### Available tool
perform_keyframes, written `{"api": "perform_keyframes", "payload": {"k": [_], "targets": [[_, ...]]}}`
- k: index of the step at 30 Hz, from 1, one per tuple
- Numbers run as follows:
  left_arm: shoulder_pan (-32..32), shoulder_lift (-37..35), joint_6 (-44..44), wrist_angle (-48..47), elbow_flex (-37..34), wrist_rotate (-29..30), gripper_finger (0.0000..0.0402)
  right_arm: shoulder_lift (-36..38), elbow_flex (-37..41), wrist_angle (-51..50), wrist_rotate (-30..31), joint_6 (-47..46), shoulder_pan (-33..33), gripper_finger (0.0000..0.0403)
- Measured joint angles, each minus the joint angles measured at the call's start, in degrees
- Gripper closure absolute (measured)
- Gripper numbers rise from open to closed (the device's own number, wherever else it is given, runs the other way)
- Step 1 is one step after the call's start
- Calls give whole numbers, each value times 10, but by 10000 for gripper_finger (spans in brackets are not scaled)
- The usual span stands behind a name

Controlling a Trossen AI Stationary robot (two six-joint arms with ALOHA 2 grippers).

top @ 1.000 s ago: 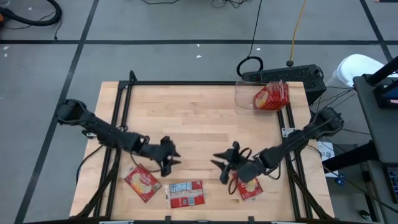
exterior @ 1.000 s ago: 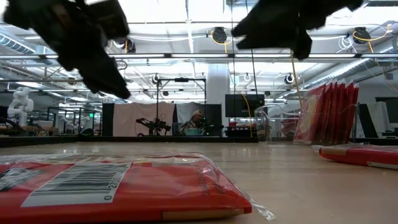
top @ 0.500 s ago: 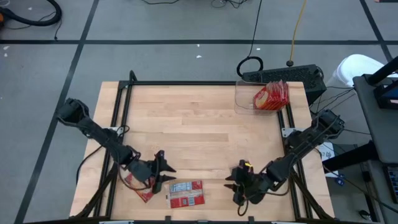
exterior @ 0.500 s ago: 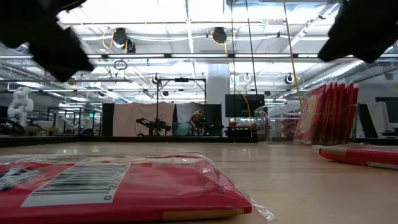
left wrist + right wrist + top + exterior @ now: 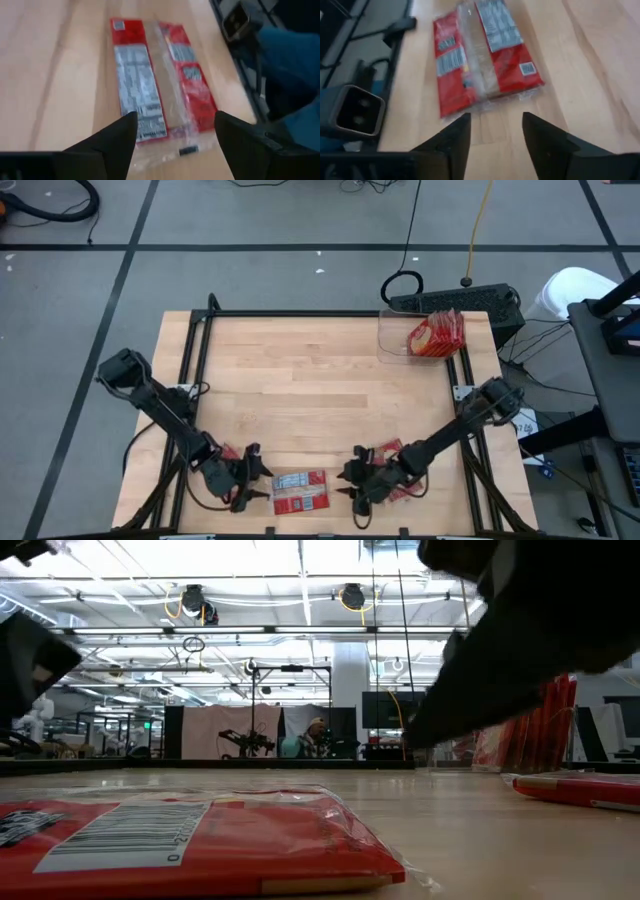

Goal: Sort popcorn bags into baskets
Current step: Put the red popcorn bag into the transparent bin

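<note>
A popcorn bag (image 5: 300, 492) lies flat near the table's near edge, white label side up, and also shows in the left wrist view (image 5: 155, 85), the right wrist view (image 5: 485, 55) and the low view (image 5: 200, 840). My left gripper (image 5: 252, 480) stands open just left of it, low and slanting down. My right gripper (image 5: 355, 485) stands open just right of it. Neither touches it. A second bag (image 5: 226, 453) lies mostly hidden under my left arm, a third (image 5: 403, 492) under my right arm. The clear basket (image 5: 392, 338) at the far right holds several bags (image 5: 437, 332) on edge.
A black frame rail (image 5: 300, 313) runs along the table's far edge, with more rails down both sides. A dark power strip (image 5: 455, 302) and cables lie behind the basket. Bare wood fills the table's middle and far left.
Both grippers have come down and moved toward the table's near edge, closing in on the label-up bag from its left and right ends. Each arm now covers most of the bag on its own side. No bag has moved.
</note>
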State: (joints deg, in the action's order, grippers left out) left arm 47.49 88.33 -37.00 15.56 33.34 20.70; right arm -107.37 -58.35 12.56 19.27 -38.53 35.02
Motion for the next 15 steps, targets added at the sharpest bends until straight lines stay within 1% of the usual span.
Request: {"api": "perform_keyframes", "payload": {"k": [2, 4, 9, 12, 15], "targets": [[3, 17, 0, 8, 0, -2, 137, -17, -11, 0, -10, 7, -14, 213], [3, 37, -3, 30, 0, -7, 151, -29, -20, 0, -15, 19, -25, 193], [1, 91, -6, 59, 1, -13, 204, -56, -45, 1, -15, 51, -43, 151], [1, 110, -10, 63, 1, -12, 242, -62, -48, 0, -22, 48, -51, 137], [-1, 119, -11, 69, 2, -9, 276, -61, -48, 2, -38, 35, -58, 134]]}}
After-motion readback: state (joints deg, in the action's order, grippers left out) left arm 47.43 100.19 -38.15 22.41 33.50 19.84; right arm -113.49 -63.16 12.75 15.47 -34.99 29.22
